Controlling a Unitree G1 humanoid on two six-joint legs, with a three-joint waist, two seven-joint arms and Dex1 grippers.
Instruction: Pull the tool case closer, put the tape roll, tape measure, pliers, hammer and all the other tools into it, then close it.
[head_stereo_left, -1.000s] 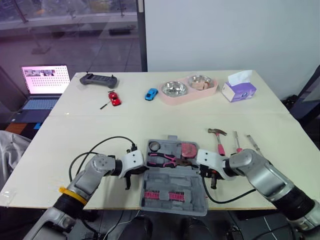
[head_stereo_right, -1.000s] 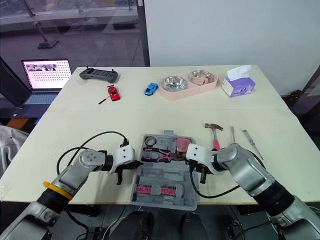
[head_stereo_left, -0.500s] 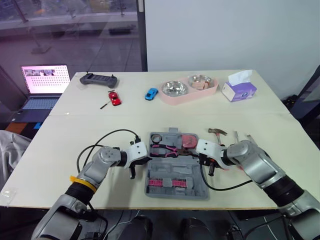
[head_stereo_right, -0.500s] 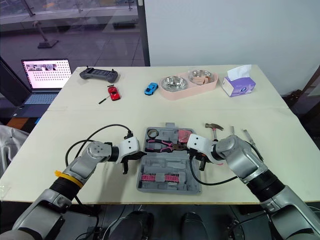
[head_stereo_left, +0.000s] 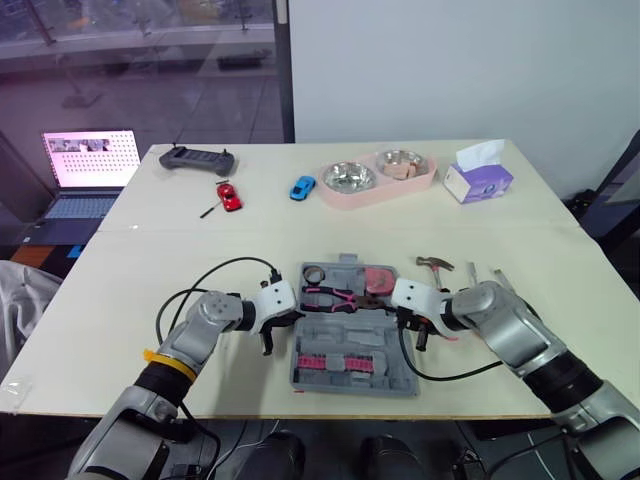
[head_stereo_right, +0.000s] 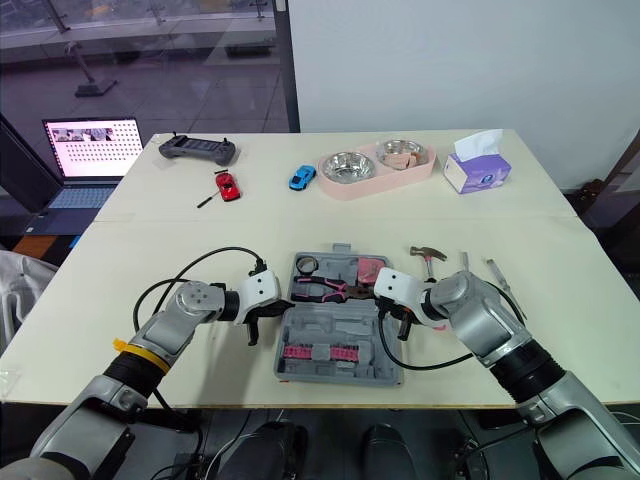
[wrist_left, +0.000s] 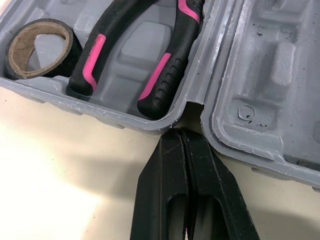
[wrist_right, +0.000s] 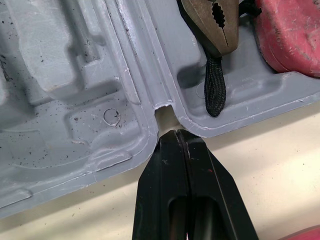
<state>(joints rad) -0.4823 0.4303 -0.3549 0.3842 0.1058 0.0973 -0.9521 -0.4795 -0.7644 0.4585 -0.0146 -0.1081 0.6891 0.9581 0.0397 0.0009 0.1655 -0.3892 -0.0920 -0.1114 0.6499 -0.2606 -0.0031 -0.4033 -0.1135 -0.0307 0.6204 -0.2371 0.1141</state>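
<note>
- The tool case (head_stereo_left: 352, 336) lies open and flat on the table (head_stereo_left: 130, 290), at the lower centre of the head views and close to the near edge.
- Its far half holds the tape roll (wrist_left: 71, 49), the pliers (wrist_left: 161, 74) and the red tape measure (wrist_right: 287, 30). Its near half holds rows of pink bits (head_stereo_left: 340, 365).
- The hammer (head_stereo_left: 438, 282) lies on the table just right of the case, and two slim tools (head_stereo_right: 497, 272) lie beyond it. By my judgement loading is incomplete.
- The left gripper (wrist_left: 184, 137) has its fingers pressed together, with the tip at the hinge notch on the case's left side.
- The right gripper (wrist_right: 177, 135) also has its fingers together, gripping nothing, with the tip at the matching notch on the right side.
- Handling, as a judgement:
  - The case is a stiff moulded plastic shell, light when empty and heavier once loaded, and likely to slide freely on the smooth tabletop.
  - The hinge strip looks thin and should not carry load.
  - The best holds are the raised rim or the handle tab on the far edge.
  - For closing, the loaded half should stay flat and the other half should fold over it.
  - The hammer is head-heavy, so it should be gripped on its pink handle near the head.
- No brand, label or legible writing shows on the case or the tools.
</note>
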